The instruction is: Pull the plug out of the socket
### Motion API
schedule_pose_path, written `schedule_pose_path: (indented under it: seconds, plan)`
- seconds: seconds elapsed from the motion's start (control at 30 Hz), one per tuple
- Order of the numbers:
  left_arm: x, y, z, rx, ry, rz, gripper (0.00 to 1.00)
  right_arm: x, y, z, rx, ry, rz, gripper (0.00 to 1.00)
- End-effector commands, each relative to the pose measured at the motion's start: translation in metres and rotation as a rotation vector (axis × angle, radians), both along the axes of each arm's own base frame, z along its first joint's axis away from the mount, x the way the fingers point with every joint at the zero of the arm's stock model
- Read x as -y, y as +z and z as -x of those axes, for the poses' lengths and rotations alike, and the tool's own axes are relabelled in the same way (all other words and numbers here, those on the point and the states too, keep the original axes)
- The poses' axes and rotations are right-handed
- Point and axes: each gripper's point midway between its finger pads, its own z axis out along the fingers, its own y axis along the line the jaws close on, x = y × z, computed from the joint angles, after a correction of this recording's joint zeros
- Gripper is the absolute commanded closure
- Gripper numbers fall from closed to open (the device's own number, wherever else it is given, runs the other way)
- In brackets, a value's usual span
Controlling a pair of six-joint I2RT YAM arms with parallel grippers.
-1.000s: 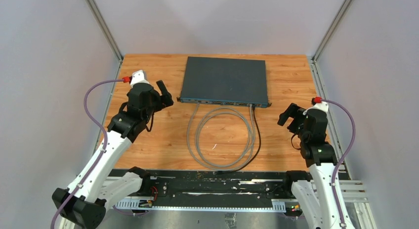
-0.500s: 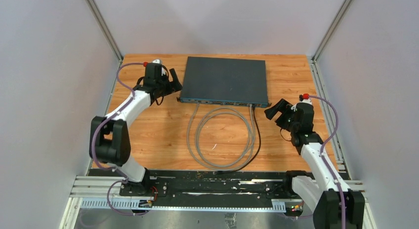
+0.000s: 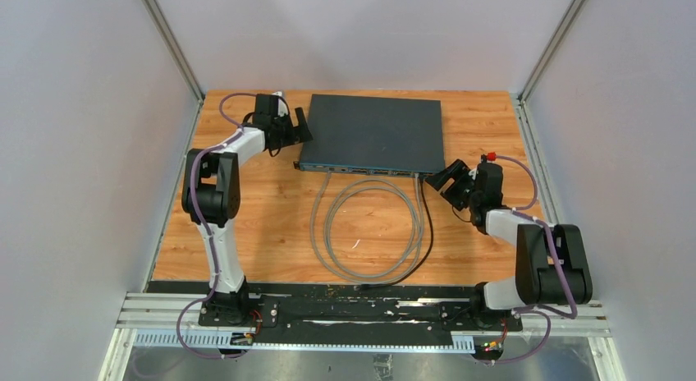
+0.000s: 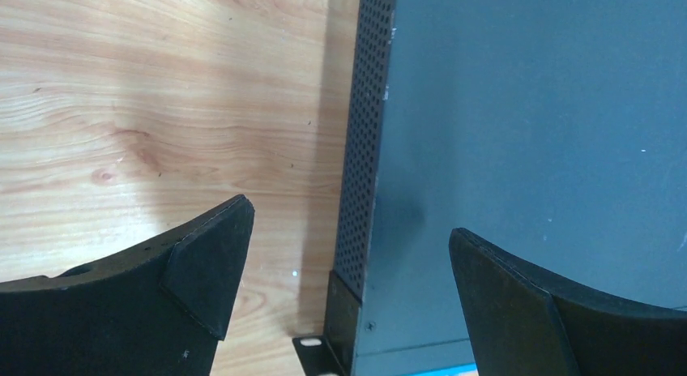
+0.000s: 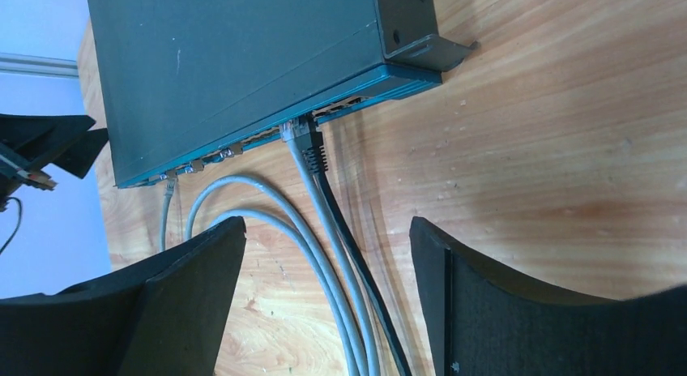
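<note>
A dark grey switch box [image 3: 373,133] lies at the back of the wooden table. Its teal front panel [image 5: 389,78] carries the sockets. A plug [image 5: 304,141] sits in a socket near the front right corner, also seen as the plug [image 3: 420,175] from above. Grey cables [image 3: 369,229] and a black cable [image 3: 428,233] loop out from it. My right gripper [image 5: 324,230] is open, a short way in front of the plug, with the cables running between its fingers. My left gripper [image 4: 348,230] is open and straddles the box's perforated left side [image 4: 364,149].
A metal mounting ear [image 5: 441,50] juts from the box's front right corner, another ear [image 4: 312,348] from its front left. A second grey plug [image 5: 168,185] sits further left on the panel. Grey walls close in on both sides, and a black rail [image 3: 353,311] runs along the near edge.
Both arms have stretched out toward the box. The left gripper went down and right to the box's left side. The right gripper moved left to the plug, its jaws narrowing a little.
</note>
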Motion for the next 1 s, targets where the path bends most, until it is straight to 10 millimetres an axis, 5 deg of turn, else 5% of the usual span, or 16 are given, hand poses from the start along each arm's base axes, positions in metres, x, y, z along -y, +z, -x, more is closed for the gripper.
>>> schedule_pose_path:
  seconds: [0.0,0.5,0.97]
  plan:
    - [0.007,-0.005,-0.009,0.000,-0.068,0.060,0.00,-0.011,0.003,-0.012,0.062,0.015,-0.049,0.21]
    - [0.019,-0.042,-0.004,-0.081,-0.116,0.113,0.14,-0.023,-0.021,-0.043,0.115,-0.014,-0.186,0.42]
    - [0.024,-0.056,-0.003,-0.118,-0.123,0.138,0.24,-0.020,-0.028,-0.044,0.122,-0.077,-0.201,0.48]
